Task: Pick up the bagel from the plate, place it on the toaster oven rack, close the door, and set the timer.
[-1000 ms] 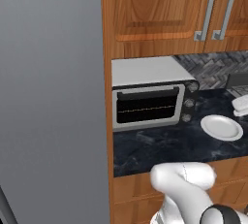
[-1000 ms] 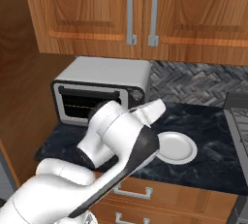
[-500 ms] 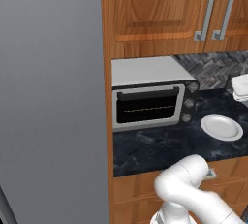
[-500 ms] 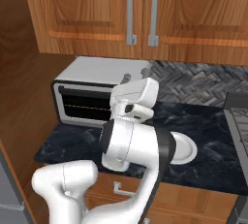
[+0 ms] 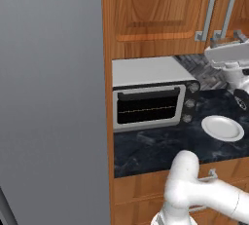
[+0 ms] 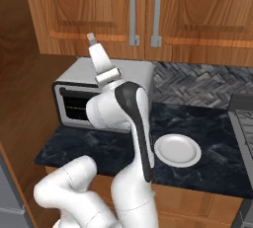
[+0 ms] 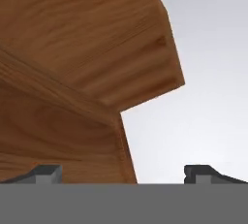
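The silver-white toaster oven (image 5: 151, 103) (image 6: 79, 104) stands on the dark counter under the wooden cabinets. Its door (image 5: 148, 108) is up and shut, and a thin pale rack line (image 5: 146, 109) shows behind the dark glass. Three knobs (image 5: 190, 103) sit in a column on its right. To the right of the oven lies the white plate (image 5: 222, 127) (image 6: 178, 149), its top bare; the bagel is out of view. My gripper (image 7: 123, 174) (image 6: 93, 39) is raised high above the oven, pointing up at the cabinet underside, open with nothing between its fingers.
Upper cabinet doors with grey bar handles (image 6: 144, 14) hang just behind the raised hand. A tall grey panel (image 5: 51, 97) fills the left. A stove edge (image 6: 242, 118) sits at the counter's far right. Drawers (image 5: 146, 190) run below the counter front.
The arm has swung upward: the hand rose from beside the plate at counter level to in front of the cabinets above the oven. Oven and plate have not moved.
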